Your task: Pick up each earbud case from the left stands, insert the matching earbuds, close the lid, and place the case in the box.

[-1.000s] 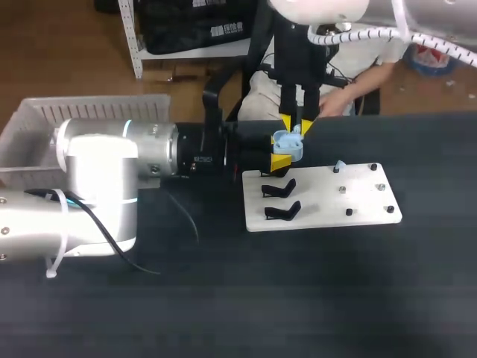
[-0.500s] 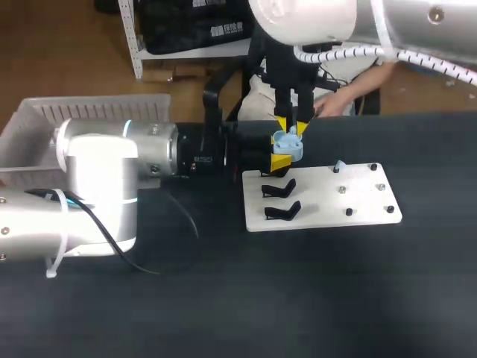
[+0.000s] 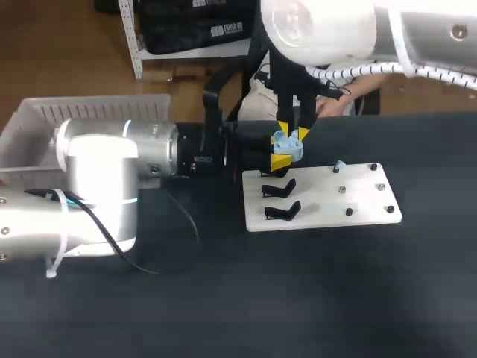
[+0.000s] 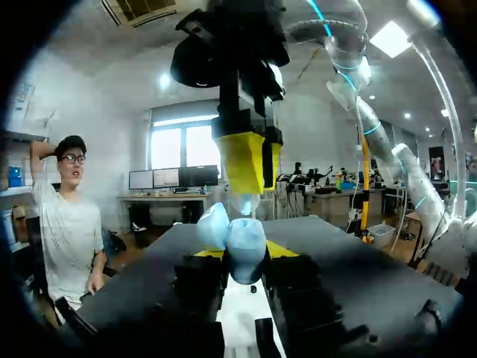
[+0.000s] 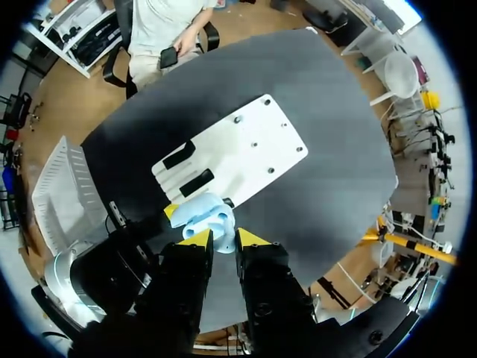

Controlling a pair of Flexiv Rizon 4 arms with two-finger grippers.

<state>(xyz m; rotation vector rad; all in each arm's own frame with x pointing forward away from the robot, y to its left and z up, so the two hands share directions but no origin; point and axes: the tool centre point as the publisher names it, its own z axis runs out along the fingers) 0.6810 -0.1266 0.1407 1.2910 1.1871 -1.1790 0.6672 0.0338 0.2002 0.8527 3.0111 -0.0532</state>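
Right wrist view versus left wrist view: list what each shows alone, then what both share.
Only right wrist: the whole flat white plate, its three black stands, and the white slatted plastic box. Only left wrist: a level look at the right hand just above the open light blue earbud case. Both: that case, gripped by the left hand.

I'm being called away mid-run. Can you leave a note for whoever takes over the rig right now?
Left tool: shut on the open case, at the plate's corner.
Right tool: shut on an earbud, just above the case.
Second earbud lies on the plate; all three stands are bare.
Done: case picked up.
Left: seat earbuds, close case, put it in box.
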